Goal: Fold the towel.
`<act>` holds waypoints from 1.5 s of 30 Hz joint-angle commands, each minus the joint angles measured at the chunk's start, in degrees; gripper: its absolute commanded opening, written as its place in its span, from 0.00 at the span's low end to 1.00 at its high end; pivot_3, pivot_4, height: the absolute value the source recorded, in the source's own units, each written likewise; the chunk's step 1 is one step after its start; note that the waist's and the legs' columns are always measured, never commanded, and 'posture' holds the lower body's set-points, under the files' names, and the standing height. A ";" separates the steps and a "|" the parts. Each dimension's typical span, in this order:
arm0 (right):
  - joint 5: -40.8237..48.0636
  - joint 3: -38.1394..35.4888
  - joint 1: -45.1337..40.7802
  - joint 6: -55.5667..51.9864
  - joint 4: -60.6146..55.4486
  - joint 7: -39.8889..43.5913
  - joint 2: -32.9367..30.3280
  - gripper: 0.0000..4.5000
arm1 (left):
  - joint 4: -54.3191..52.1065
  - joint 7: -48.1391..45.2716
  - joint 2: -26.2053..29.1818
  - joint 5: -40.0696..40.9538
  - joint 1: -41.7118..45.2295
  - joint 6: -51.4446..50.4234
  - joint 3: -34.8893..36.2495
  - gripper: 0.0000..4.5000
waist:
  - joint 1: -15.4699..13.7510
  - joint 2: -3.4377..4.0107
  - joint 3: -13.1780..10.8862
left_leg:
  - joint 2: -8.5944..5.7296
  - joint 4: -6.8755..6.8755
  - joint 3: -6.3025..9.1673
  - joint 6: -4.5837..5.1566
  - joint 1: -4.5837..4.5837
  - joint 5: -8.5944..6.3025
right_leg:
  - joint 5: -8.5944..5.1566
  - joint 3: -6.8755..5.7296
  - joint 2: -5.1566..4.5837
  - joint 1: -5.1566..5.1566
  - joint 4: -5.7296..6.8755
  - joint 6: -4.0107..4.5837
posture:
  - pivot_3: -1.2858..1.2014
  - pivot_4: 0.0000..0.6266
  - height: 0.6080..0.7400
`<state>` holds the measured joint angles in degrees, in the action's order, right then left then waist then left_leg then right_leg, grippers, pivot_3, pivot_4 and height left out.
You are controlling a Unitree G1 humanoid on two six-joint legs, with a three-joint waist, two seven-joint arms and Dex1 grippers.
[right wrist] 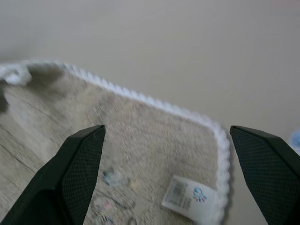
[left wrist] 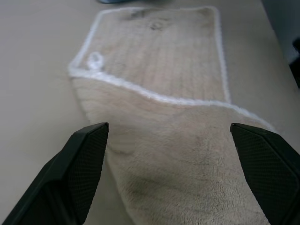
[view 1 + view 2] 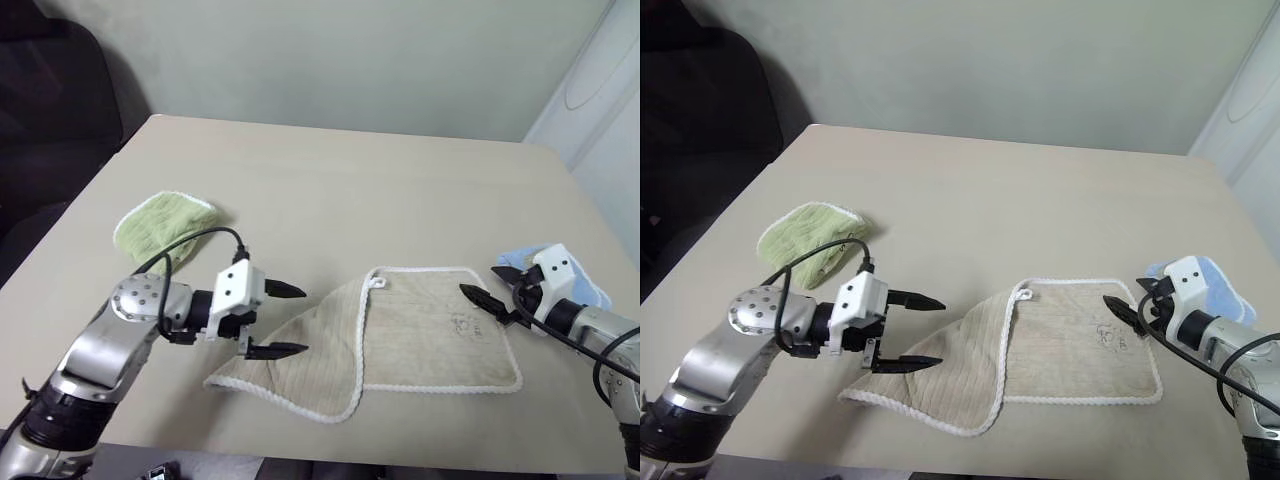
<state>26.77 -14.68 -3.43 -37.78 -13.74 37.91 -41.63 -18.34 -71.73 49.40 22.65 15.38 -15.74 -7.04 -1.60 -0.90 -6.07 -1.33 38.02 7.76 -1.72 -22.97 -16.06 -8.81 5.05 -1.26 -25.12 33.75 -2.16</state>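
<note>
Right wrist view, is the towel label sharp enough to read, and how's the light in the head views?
Right wrist view: the label shows a small blue mark and fine print, too soft to read; the towel blurs toward its far edge. Left eye view: even, soft light on the table, no glare, only faint shadows under the towel's folded-over flap.

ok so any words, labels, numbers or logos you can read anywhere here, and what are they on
No text here can be read.
Small white label on the towel: a barcode-like block and a small blue and red mark, lettering too small to read.
Faint dark marking printed on the towel near the right pincer: too blurred to read.
Green towel and light blue towel: no writing visible.
</note>
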 commanded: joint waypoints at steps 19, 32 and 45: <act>5.05 -6.13 6.26 -7.40 -12.91 -2.86 0.22 1.00 | -5.91 -14.67 0.62 -7.87 2.96 11.78 -14.52 1.00 | 0.07 0.09 0.04 | 0.03 0.00 0.02 0.02 -0.11 -0.02 | -0.14 0.00 -0.01 -0.06 -0.01 -0.23 | 0.52 0.24 1.00; 7.52 -8.64 8.94 -10.63 -17.45 -5.41 1.11 1.00 | 2.56 -17.73 -2.67 -14.96 9.02 12.21 -23.93 1.00 | 0.02 0.16 0.08 | 0.04 0.00 0.03 0.03 -0.19 -0.04 | -0.25 0.03 -0.02 -0.11 -0.03 -0.40 | 0.52 0.24 1.00; 9.97 -11.25 12.74 -12.45 -21.74 -6.74 1.55 1.00 | 3.55 -18.58 -2.13 -17.14 6.70 13.67 -26.72 0.96 | 0.08 0.20 0.25 | 0.05 -0.01 0.01 0.05 -0.16 -0.04 | -0.30 0.03 -0.02 -0.08 -0.04 -0.49 | 0.52 0.24 1.00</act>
<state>35.76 -23.84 9.31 -50.10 -33.26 31.92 -39.98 -13.52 -87.70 46.49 5.78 23.26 -2.47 -32.19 -1.51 -0.70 -5.82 -1.28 38.01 7.77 -1.67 -23.13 -16.10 -9.12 5.08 -1.28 -25.20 33.72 -2.66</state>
